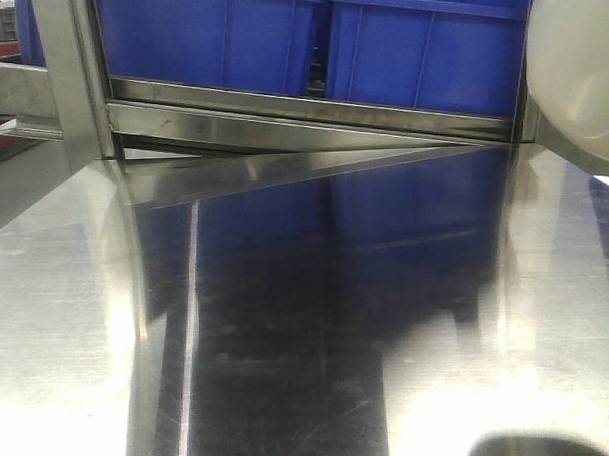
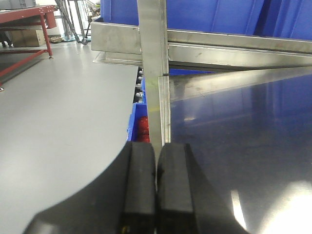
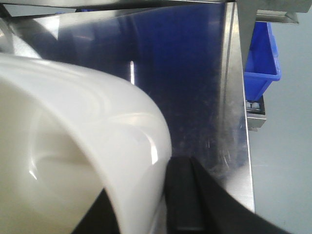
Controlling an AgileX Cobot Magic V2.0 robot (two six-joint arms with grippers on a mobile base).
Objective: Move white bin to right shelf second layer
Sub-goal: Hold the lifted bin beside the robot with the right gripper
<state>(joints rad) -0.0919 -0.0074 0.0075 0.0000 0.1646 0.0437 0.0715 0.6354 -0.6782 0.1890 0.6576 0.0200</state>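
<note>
Right wrist-mounted view: grasping the white bin by its wall with the right tool, pressing one black finger on the outer side of the rim and placing the other, seen only as a dark shape, on the inner side. Turning the open, glossy mouth of the bin toward this camera and filling the left half of the view with it. Holding it over the shiny steel desk, toward the right edge of that surface; not possible to tell from here whether touching the desk or apart from it. Showing a lower blue crate beyond the desk edge.

Exterior front-facing view: catching only a rounded part of the bin at the upper right corner, just beside the right one of two blue crates, and appearing raised above the desk. Carrying those crates on a steel rack level just behind the desk, and mirroring their blue in the desk surface.

Left wrist-mounted view: clenching the left tool fully, pads pressed together with nothing between. Hovering at the left edge of the desk, in line with an upright steel post of the rack. Looking over grey floor on the left, with a red frame far behind.
</note>
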